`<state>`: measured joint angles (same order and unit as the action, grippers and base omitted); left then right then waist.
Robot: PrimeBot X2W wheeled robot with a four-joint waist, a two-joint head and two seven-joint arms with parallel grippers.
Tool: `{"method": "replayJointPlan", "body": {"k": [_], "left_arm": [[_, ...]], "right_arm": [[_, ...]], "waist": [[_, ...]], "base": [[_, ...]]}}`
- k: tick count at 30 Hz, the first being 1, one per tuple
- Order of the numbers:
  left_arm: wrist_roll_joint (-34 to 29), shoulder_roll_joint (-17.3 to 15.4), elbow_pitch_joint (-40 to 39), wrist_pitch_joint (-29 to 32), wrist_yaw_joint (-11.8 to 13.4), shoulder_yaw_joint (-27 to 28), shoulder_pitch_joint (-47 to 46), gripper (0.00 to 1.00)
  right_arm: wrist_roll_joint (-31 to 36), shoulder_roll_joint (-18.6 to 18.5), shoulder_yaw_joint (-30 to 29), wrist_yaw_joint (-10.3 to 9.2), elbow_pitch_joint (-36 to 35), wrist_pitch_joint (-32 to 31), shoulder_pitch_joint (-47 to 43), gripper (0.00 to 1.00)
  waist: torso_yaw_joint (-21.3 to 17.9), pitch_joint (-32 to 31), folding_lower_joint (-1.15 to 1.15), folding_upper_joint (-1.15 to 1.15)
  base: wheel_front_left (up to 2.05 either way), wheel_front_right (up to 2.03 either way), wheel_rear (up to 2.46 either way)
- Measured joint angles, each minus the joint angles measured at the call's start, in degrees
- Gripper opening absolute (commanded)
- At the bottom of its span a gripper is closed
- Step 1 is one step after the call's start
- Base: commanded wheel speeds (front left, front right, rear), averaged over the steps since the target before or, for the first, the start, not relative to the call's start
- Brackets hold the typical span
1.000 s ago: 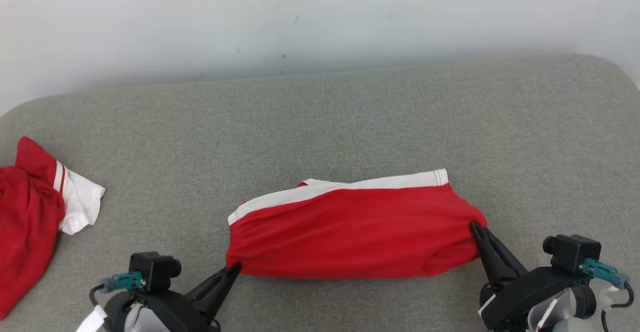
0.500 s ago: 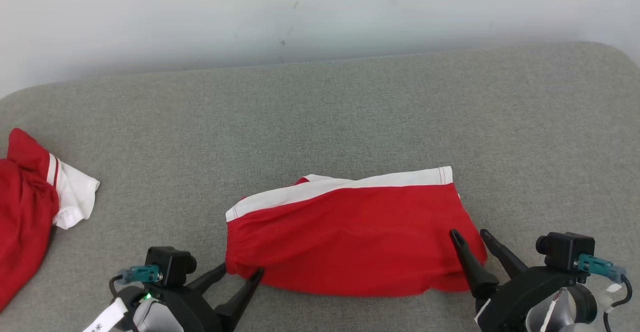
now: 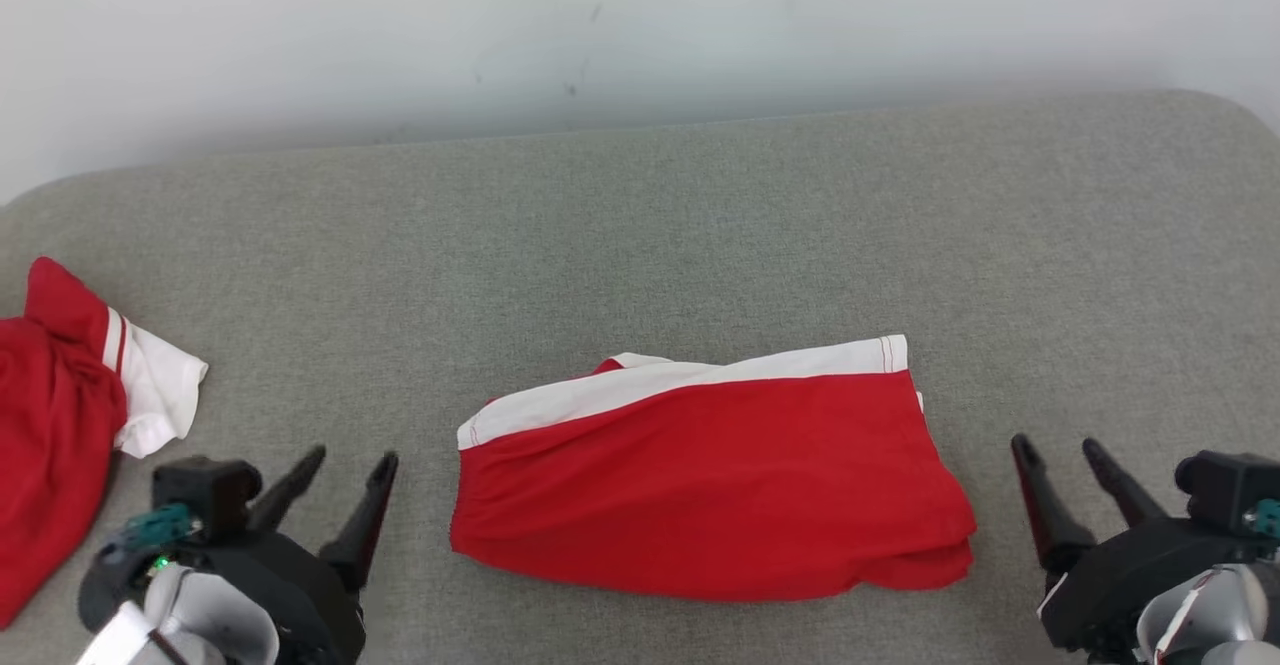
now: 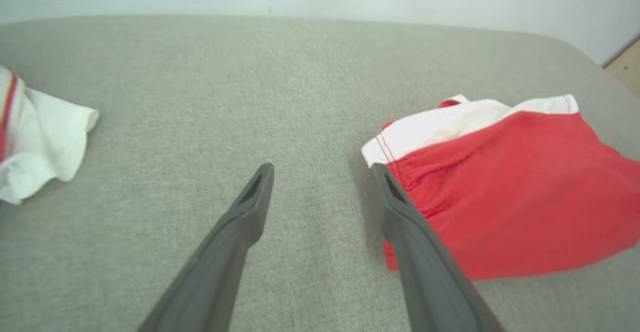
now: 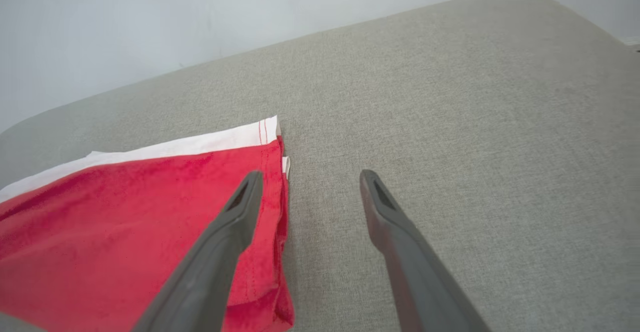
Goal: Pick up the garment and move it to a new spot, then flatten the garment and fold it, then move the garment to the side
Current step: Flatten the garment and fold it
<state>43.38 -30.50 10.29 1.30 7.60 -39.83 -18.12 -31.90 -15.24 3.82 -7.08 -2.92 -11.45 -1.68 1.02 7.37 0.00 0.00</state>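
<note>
The garment [image 3: 700, 475] is red with a white band along its far edge and lies folded flat on the grey cushion [image 3: 640, 235]. It also appears at the right of the left wrist view [image 4: 505, 187] and at the lower left of the right wrist view [image 5: 125, 232]. My left gripper [image 3: 350, 463] stands open to the left of the garment, clear of it, with nothing between its fingers [image 4: 250, 212]. My right gripper [image 3: 1058, 445] stands open just right of the garment, also empty, its fingers [image 5: 390, 222] over bare cushion.
A second red and white piece of clothing [image 3: 70, 415] lies bunched at the cushion's far left edge, its white sleeve [image 4: 35, 142] visible in the left wrist view. A pale wall [image 3: 640, 25] runs behind the cushion. Bare cushion stretches behind and to the right of the garment.
Both grippers have opened and let go of the garment's lower corners, then drawn outward, left going left and right going right. The garment has settled flat. The camera has shifted slightly.
</note>
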Motion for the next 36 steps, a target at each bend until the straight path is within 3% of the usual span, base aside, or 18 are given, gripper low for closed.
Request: {"method": "replayJointPlan", "body": {"k": [5,13,24,36], "left_arm": [[-2.4,2.4,-2.3,-6.5,0.0,4.5,1.7,1.0],[-7.8,9.1,-1.8,-15.1,-0.1,11.9,7.8,1.0],[-12.8,12.4,-0.8,-15.3,-0.1,15.6,13.4,1.0],[-13.9,13.7,-1.9,-15.5,-0.1,18.3,15.8,1.0]], "right_arm": [[0.2,3.7,-4.0,-0.04,-0.1,5.1,1.5,1.0],[1.9,6.5,-4.1,-0.04,3.4,13.2,2.2,1.0],[4.9,8.9,-3.0,-0.04,8.6,21.7,1.9,1.0],[5.4,8.4,-3.0,0.03,11.4,23.0,2.0,1.0]], "waist": [[0.7,-1.1,0.0,0.0],[1.7,-3.5,0.0,0.0],[1.1,-5.9,0.0,0.0],[1.2,-6.2,-0.01,0.0]], "base": [[0.0,0.0,0.0],[0.0,0.0,0.0],[0.0,0.0,0.0],[0.0,0.0,0.0]]}}
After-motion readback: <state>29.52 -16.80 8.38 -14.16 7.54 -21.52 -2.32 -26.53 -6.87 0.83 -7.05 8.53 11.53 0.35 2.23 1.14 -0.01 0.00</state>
